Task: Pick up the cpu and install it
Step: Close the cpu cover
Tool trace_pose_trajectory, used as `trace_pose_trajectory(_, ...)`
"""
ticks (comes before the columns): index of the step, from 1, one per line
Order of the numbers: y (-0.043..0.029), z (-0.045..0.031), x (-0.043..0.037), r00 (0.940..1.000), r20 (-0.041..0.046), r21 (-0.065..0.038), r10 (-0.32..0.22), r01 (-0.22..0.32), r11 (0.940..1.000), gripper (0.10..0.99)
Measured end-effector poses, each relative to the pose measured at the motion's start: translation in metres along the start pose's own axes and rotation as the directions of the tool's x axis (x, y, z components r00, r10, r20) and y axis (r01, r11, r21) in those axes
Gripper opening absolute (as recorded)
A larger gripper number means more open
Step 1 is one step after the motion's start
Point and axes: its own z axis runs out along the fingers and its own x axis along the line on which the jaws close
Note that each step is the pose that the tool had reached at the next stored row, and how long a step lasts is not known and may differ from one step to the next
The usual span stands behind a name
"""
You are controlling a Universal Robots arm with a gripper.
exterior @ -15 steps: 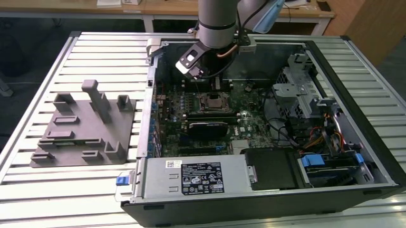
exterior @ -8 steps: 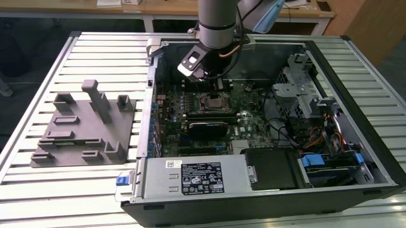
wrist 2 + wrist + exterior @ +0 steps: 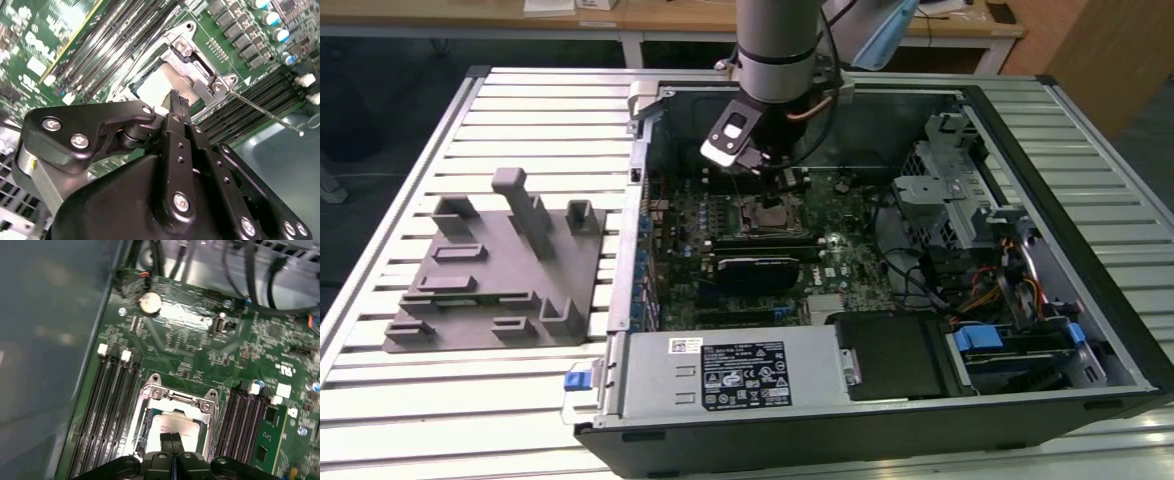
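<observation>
Cpu (image 3: 167, 424) lay flat in the socket (image 3: 176, 399), just beneath my clenched jaws. I judged it light, stiff and fragile, best held by its edges.

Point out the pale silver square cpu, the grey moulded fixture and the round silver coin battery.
cpu (image 3: 172, 424): first wrist view, metal top.
fixture (image 3: 454, 318): exterior view, base plate.
battery (image 3: 149, 302): first wrist view, face.

One cpu (image 3: 172, 426), one grey fixture (image 3: 487, 270), one computer case (image 3: 854, 440).
</observation>
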Motion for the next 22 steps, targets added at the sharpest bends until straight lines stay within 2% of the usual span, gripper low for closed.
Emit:
trace_pose_trajectory(3,0.0,0.0002,0.0,0.9985,-0.0032,-0.002,-0.054,0.054,0.9985,0.106)
trace_pose_trajectory(6,0.0,0.0003,0.0,0.994,-0.0063,-0.004,-0.109,0.109,0.994,0.106)
trace_pose_trajectory(9,0.0,0.0004,0.0,0.9866,-0.0092,-0.006,-0.163,0.163,0.9866,0.106)
trace_pose_trajectory(12,0.0,0.0005,0.0,0.9764,-0.012,-0.009,-0.216,0.216,0.9764,0.106)
trace_pose_trajectory(16,0.0,0.0006,0.0,0.958,-0.0156,-0.012,-0.286,0.286,0.9581,0.106)
trace_pose_trajectory(17,0.0,0.0006,0.0,0.9471,-0.0172,-0.014,-0.321,0.32,0.9472,0.106)
trace_pose_trajectory(22,0.0,0.0007,0.0,0.9138,-0.0211,-0.019,-0.406,0.405,0.914,0.106)
